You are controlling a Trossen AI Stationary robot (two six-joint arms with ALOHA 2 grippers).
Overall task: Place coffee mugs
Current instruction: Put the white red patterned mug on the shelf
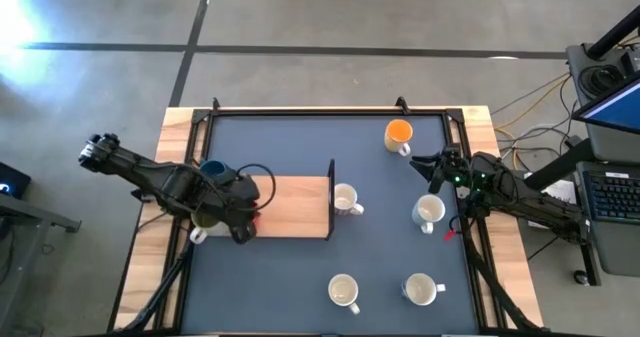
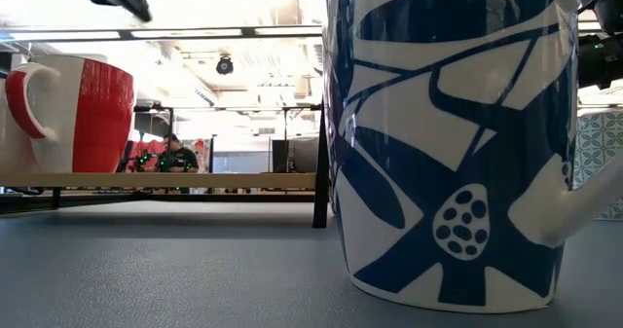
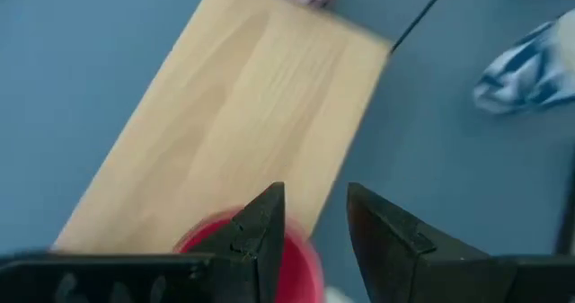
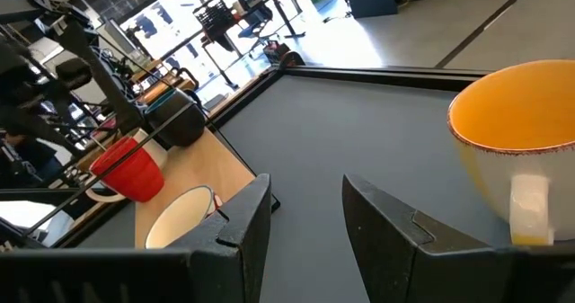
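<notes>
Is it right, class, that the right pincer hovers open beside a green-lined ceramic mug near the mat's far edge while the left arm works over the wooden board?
Not quite. The mug by the open right pincer is an orange-lined ceramic mug, not green, as the right wrist view and high view show. The rest holds: the left pincer is over the wooden board.

Orange mug [image 1: 398,133] stands upright near the mat's far right, cream outside, handle toward the near side. Four white mugs sit upright: one [image 1: 346,199] just right of the wooden board, one [image 1: 429,212] further right, two [image 1: 343,292] [image 1: 420,289] along the near edge. Red mug [image 4: 128,172], white handle, stands on the board's left end, with a dark blue mug [image 1: 212,168] and an olive mug [image 1: 205,217] there.
</notes>
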